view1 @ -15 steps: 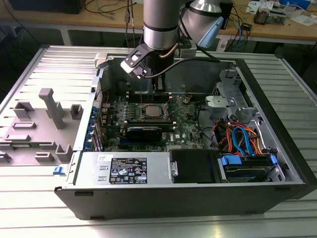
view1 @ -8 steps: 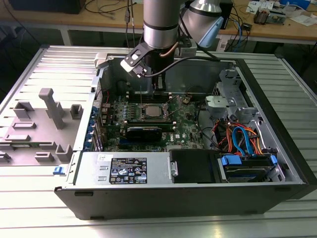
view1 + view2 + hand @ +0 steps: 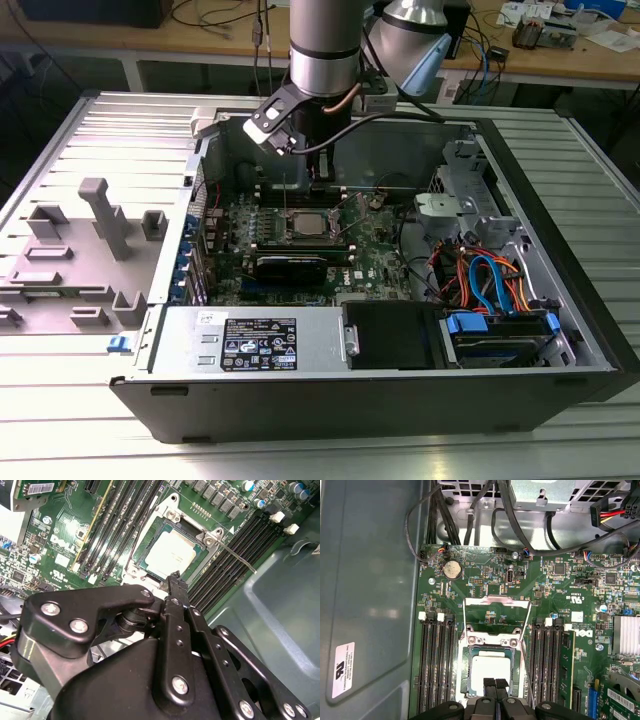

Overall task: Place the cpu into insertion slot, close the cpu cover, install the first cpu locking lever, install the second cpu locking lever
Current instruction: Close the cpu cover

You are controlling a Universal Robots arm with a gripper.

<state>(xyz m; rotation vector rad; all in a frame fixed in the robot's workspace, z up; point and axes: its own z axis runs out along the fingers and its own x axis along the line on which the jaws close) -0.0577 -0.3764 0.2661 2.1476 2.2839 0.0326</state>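
The cpu (image 3: 490,669) lies seated in the insertion slot (image 3: 466,672). The cpu cover (image 3: 495,600) stands open. The claw (image 3: 495,684), pinched narrow and empty, hovers near the slot's edge, at twelve o'clock of it in the exterior view. The cover looks thin, stiff and hinged, so it is probably best pushed at its free edge.

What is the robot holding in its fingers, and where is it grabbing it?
Nothing. In the first wrist view the fingers are shut together, empty, over the cpu lying in the insertion slot.
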